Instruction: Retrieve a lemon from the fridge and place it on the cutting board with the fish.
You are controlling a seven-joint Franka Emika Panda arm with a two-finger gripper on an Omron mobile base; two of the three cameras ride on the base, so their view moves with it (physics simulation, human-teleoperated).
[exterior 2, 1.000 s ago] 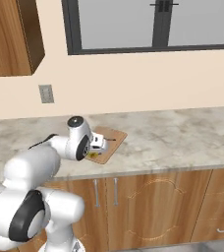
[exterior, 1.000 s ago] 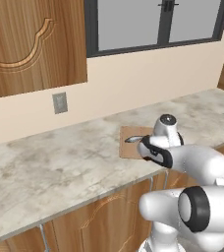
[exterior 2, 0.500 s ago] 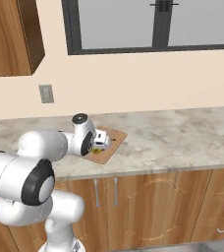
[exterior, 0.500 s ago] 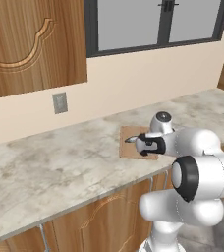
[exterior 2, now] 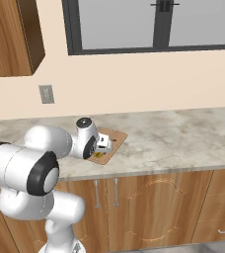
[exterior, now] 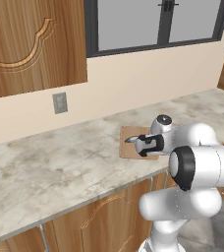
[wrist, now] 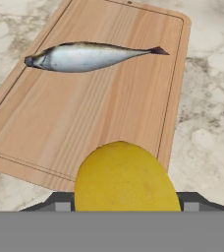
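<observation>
The lemon (wrist: pixel 126 177) is held between the two dark tips of the claw (wrist: pixel 125 204), which is closed on the fruit and poised low over the near edge of the board (wrist: pixel 104 98). In the hand view the yellow fruit is seen nearest the lens, with bare wood stretching beyond it. Farther along the board the fish (wrist: pixel 87 55) is laid across the grain, silver-grey, well apart from the lemon and near the far end.

From the left base view the claw (exterior: pixel 144 144) is seen at the board (exterior: pixel 128 145), which is set on the marbled desk (exterior: pixel 60 172) below the window. In the right base view a sliver of yellow (exterior 2: pixel 99 155) is glimpsed under the hand, just above the board (exterior 2: pixel 115 137).

The placing step is judged to be in hand: the fruit has been brought to the board and is not yet set down. Whether the lemon already touches the wood cannot be told. The next move is judged to call for a short lowering over the bare near half, then an opening of the claw, with care taken that the round fruit is not sent rolling off the near edge or into the fish.
</observation>
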